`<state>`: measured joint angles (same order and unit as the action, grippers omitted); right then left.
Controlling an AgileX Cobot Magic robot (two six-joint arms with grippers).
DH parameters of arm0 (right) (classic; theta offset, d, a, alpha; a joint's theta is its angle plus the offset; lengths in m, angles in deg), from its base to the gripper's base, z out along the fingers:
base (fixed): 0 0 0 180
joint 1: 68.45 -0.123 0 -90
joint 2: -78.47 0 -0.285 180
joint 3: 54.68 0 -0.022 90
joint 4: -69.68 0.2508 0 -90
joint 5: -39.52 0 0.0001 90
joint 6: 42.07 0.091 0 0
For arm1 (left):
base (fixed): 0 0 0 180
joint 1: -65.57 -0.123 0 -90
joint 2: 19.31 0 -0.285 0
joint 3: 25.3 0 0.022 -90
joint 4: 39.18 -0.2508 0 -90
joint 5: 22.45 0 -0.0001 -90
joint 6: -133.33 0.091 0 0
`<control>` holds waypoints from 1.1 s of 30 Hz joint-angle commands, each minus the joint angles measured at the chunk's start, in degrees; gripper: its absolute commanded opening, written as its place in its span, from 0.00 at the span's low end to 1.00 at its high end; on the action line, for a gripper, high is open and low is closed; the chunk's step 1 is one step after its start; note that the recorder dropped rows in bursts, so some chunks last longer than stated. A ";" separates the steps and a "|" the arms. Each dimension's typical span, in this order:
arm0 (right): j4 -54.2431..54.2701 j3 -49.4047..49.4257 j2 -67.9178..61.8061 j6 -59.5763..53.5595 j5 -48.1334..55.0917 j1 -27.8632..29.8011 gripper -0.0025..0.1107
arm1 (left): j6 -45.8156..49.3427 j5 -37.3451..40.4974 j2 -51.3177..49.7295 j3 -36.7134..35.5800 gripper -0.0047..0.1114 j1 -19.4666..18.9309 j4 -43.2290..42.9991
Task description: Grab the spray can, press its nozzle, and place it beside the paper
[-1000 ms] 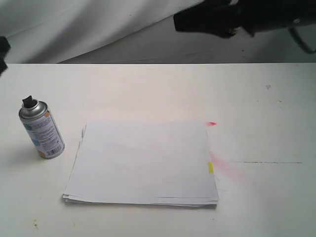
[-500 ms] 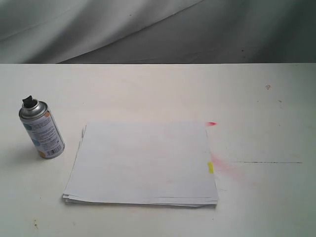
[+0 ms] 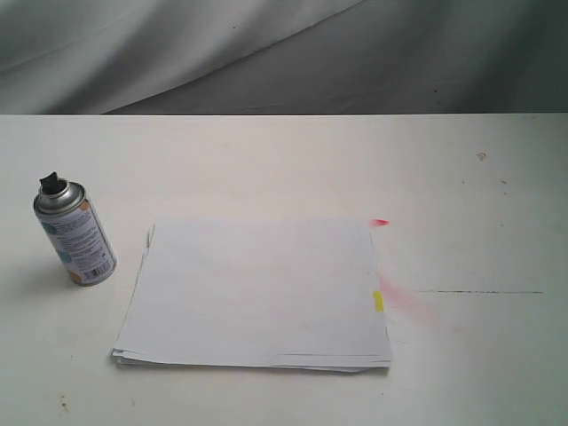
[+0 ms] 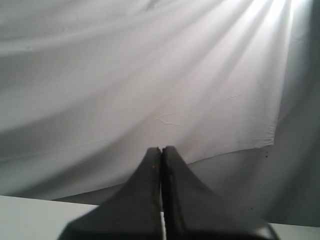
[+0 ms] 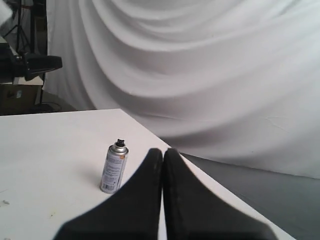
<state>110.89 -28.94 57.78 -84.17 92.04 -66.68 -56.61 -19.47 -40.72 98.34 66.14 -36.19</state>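
Observation:
The spray can stands upright on the table at the left, silver with a white dotted label, its black nozzle on top. Just right of it lies the paper, a thin white stack with a yellow tab. No gripper appears in the exterior view. My left gripper is shut with nothing between its fingers and faces the white backdrop. In the right wrist view my right gripper is also shut and empty, with the spray can standing far beyond it on the table.
A pink-red smudge and a red mark stain the white table beside the paper. A draped white cloth hangs behind the table's far edge. A dark stand shows off the table in the right wrist view.
A dark arm at the exterior view's top right has withdrawn out of frame, as has a dark shape at the left edge. The can and paper have not moved.

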 commanded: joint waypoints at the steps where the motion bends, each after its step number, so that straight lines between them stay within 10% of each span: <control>1: 1.26 9.14 3.33 0.83 -9.02 0.34 0.02 | -0.42 -4.97 0.17 -4.71 0.04 0.04 0.90; 13: 19.47 35.48 3.09 -13.75 -36.04 0.34 0.02 | -0.53 -4.97 0.17 -8.54 0.04 0.04 1.09; 33: 20.93 49.22 3.09 -13.08 -40.85 0.34 0.02 | -0.68 -3.97 0.17 -8.66 0.04 0.04 1.10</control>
<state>131.59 18.63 60.75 -97.38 51.81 -66.68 -56.84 -23.38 -40.72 89.91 66.14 -35.48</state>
